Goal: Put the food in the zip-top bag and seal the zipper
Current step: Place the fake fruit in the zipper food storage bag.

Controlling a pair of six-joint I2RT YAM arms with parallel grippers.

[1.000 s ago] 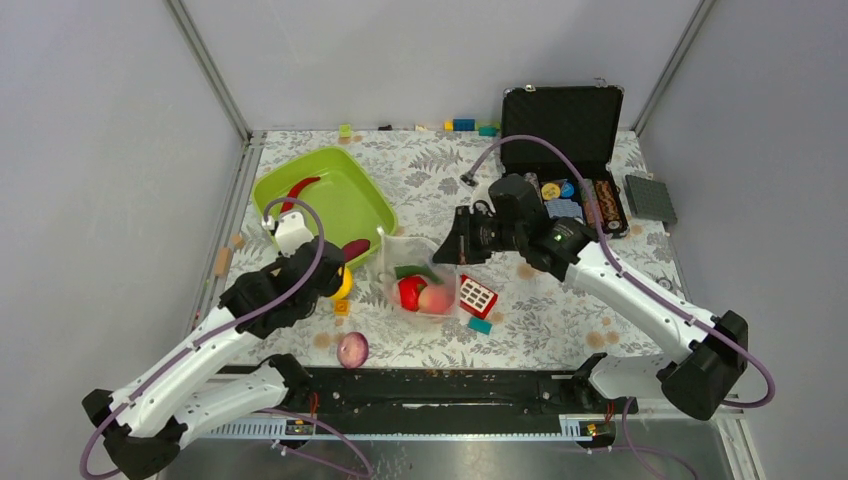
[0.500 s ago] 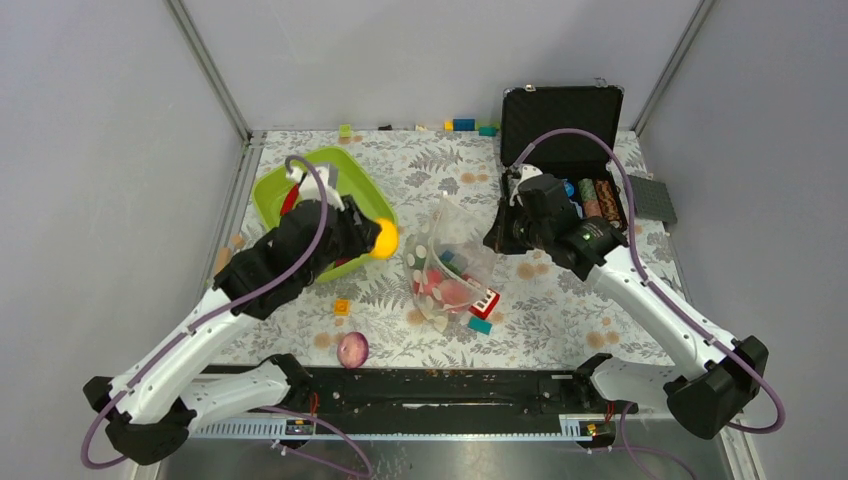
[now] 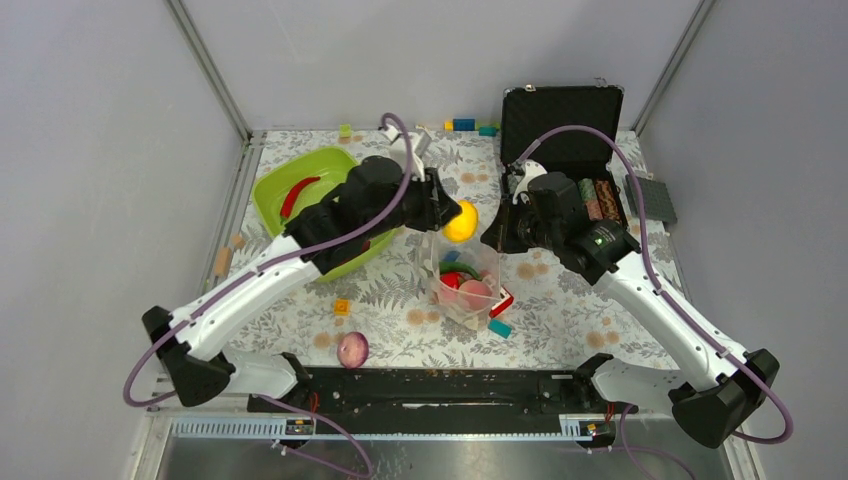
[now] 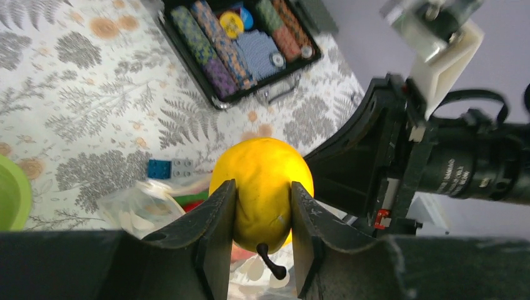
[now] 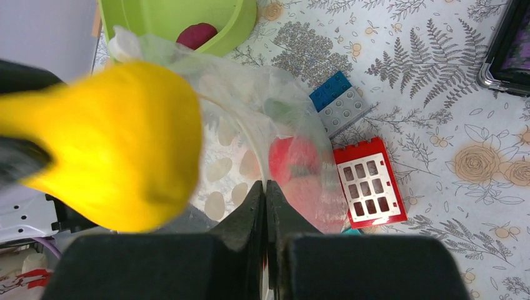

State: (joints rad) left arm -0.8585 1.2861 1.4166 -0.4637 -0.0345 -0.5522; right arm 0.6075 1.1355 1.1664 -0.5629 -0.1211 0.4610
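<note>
My left gripper (image 3: 452,217) is shut on the yellow lemon (image 3: 461,221), which hangs just above the mouth of the zip-top bag (image 3: 466,287). In the left wrist view the lemon (image 4: 262,159) fills the gap between the fingers (image 4: 219,215), stem toward the camera. My right gripper (image 5: 265,186) is shut on the bag's upper edge and holds the bag (image 5: 250,112) open and upright. Red, pink and green food sits inside. A purple onion (image 3: 352,349) lies on the table near the front. A red chili (image 3: 298,192) and a dark red piece (image 5: 197,34) lie in the green tub.
The lime-green tub (image 3: 330,165) stands at the back left. An open black case (image 3: 560,118) of poker chips is at the back right, beside a grey plate (image 3: 651,198). A red window block (image 5: 369,181), a teal block (image 3: 499,328) and blue-grey bricks (image 5: 340,103) lie around the bag.
My left arm has swung the lemon from the left, past the tub, to above the bag. The right gripper has pulled the bag's edge to the right, standing the bag upright.
</note>
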